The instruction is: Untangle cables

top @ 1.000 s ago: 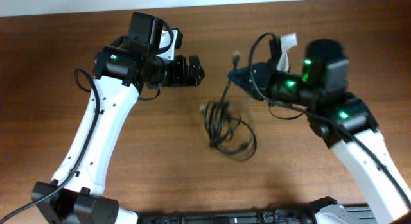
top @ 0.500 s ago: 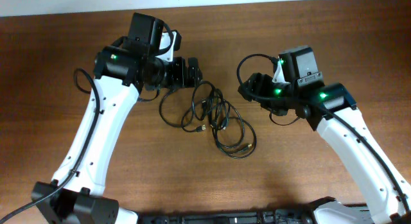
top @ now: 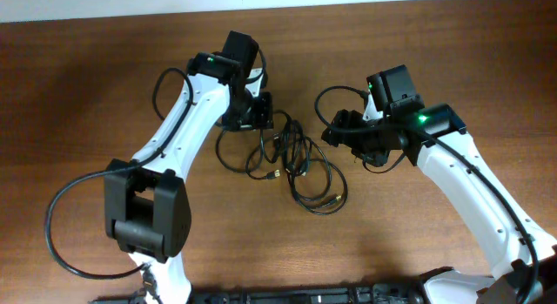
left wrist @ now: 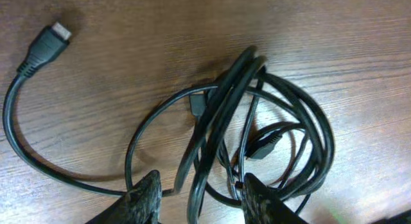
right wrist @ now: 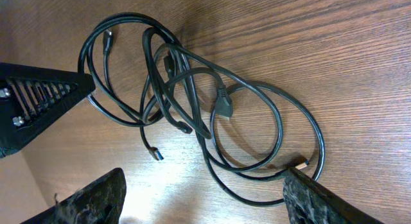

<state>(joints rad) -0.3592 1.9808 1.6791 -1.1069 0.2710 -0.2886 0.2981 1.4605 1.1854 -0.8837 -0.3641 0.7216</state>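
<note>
The cables (top: 300,169) lie as a loose black tangle of overlapping loops on the wooden table between the two arms. My left gripper (top: 259,121) is down at the tangle's upper left end. In the left wrist view its jaws (left wrist: 200,195) are partly apart and straddle two strands of the cables (left wrist: 257,121), with gaps still showing beside them. A free plug (left wrist: 48,38) curls off to the left. My right gripper (top: 333,134) hovers at the tangle's right side, open wide (right wrist: 205,198) with nothing between its fingers. The cables (right wrist: 192,102) spread out ahead of it.
Thick black wires (top: 65,208) of the left arm loop beside its base. The table's far edge (top: 348,1) meets a white surface at the top. A dark strip (top: 305,295) runs along the front edge. One metal-tipped plug (right wrist: 298,165) lies next to my right finger.
The right gripper opened and let the cables drop, and they spread out on the table. The left arm came down onto the tangle and its jaws narrowed around two strands.
</note>
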